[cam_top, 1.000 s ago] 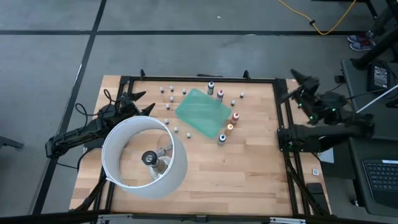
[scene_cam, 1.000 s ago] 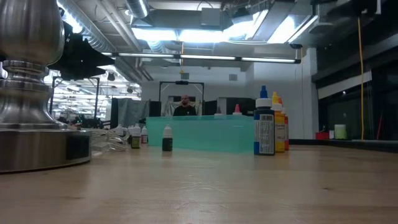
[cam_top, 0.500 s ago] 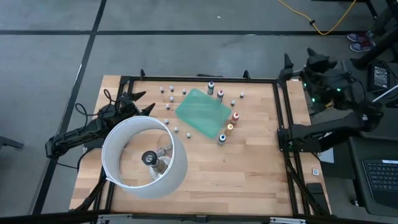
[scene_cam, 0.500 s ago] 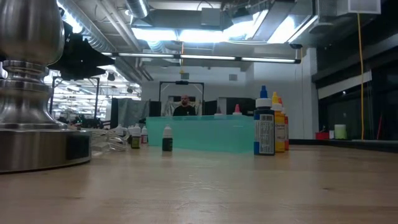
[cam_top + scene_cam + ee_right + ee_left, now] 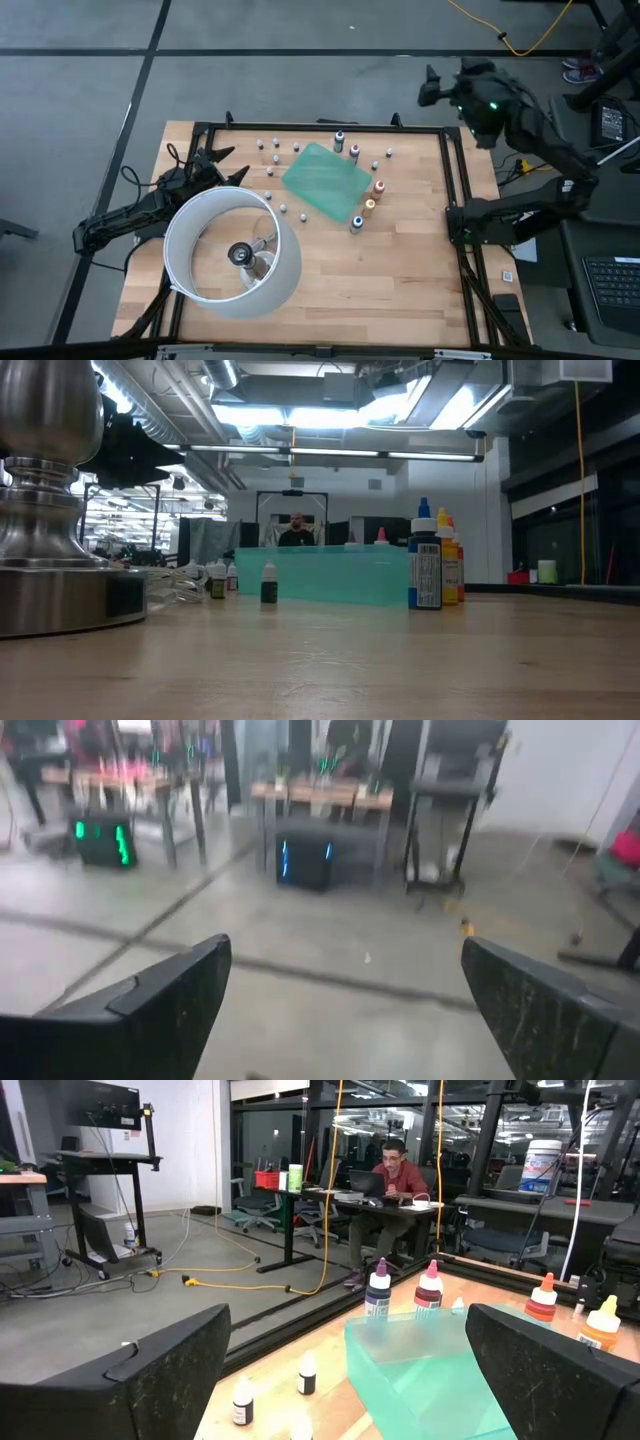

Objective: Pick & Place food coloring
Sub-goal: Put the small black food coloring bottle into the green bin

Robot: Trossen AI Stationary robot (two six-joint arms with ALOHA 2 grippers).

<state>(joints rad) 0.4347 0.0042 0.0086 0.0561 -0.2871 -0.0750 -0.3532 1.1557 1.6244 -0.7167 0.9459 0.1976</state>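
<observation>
The food coloring bottles stand upright on the far half of the table around a tall green bin [image 5: 325, 178]. They are a dark-capped one [image 5: 339, 138], pink [image 5: 353, 151], orange [image 5: 379, 187], yellow [image 5: 369, 206] and blue [image 5: 357, 223], plus several tiny pale ones [image 5: 271, 158]. My left gripper [image 5: 232, 165] rests open at the table's left side and points level toward the bottles [image 5: 378, 1290], well short of them. My right gripper [image 5: 427, 88] is open, raised high beyond the table's far right corner, with only floor between its fingers [image 5: 345, 955].
A big white ring lamp [image 5: 232, 253] with a metal base [image 5: 50, 510] fills the near left of the table, right beside my left arm. A black frame [image 5: 455, 180] runs along the table's edges. A person [image 5: 395, 1180] sits at a desk beyond the far edge.
My right gripper has risen and swung from beside the table's right edge to beyond the far right corner, turning to point out over the floor beyond the far edge. It has stayed open. The bottles and the bin have not moved.
</observation>
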